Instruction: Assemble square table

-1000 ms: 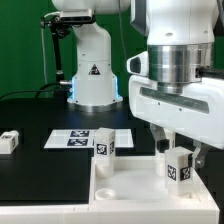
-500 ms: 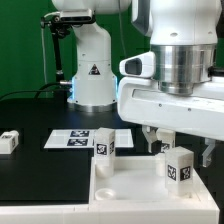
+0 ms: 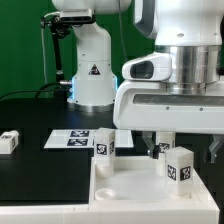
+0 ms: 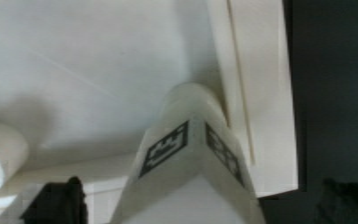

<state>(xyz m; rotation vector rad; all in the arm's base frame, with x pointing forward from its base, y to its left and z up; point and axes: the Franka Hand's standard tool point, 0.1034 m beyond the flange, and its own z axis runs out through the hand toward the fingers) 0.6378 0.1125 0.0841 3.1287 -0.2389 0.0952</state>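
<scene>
Clearance shows on both sides: your end effector [image 4: 202,203] is spread wide around the upright leg [image 3: 180,166], not pinching it. The leg stands unaided beside the square top's [image 3: 130,190] rim, probably seated at its corner.

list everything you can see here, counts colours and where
table top: 1, white, raised rim, front of the exterior view
upright legs: 3, white with black tags, one at the top's far edge, one on the top below the gripper, one in front of that
loose leg: 1, white, lying on the table at the exterior view's left
marker board: 1, white with black tags, flat behind the table top
table: 1, black
arm base: 1, white, at the back
gripper: 1, white, open, fingers either side of the upright leg below it, not touching it
</scene>
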